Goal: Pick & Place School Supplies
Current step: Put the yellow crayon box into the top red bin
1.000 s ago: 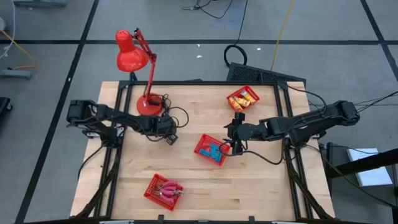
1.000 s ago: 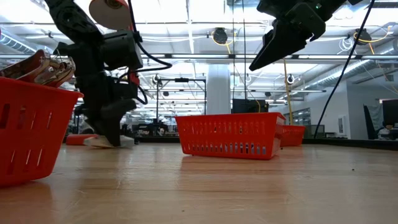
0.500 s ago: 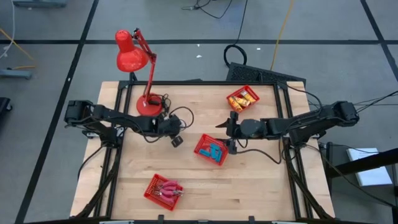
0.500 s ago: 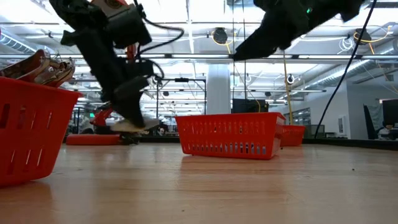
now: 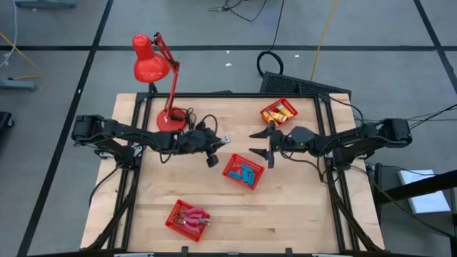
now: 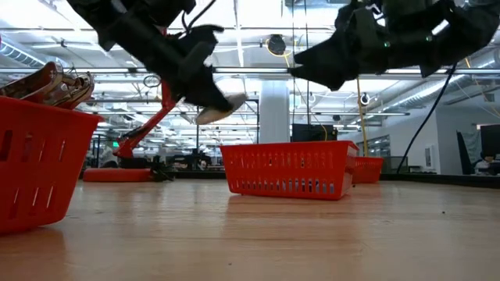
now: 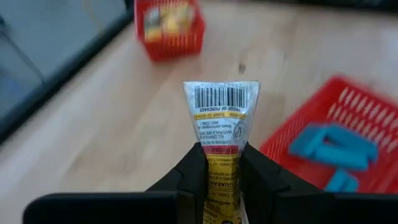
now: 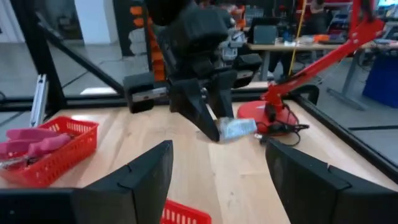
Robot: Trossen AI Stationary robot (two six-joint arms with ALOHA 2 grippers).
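Packet (image 7: 221,118) with a barcode end and yellow lower part sits pinched between the two dark fingers (image 7: 194,171) of the left tool (image 5: 216,145), held off the counter (image 5: 214,207). Taking the red basket of blue blocks (image 5: 243,172) near the counter's middle as the landmark, the left tool is up in the air just beside that basket on the side toward the red desk lamp (image 5: 153,68), and the packet's pale end pokes out past the fingertips. In the low view the packet (image 6: 220,106) hangs above the counter, higher than the basket's rim.

Right tool (image 5: 261,144) hovers near the same basket, between it and the basket of yellow-orange packets (image 5: 279,112) at the far corner; its fingers (image 8: 147,180) are spread wide with nothing between them. The two tools face each other, apart, with a gap of bare wood beneath.

Blue blocks (image 7: 333,146) lie inside the middle basket. A third basket, holding pink-handled tools (image 5: 190,217), stands well apart from the middle one, toward the counter's near edge on the left arm's side.
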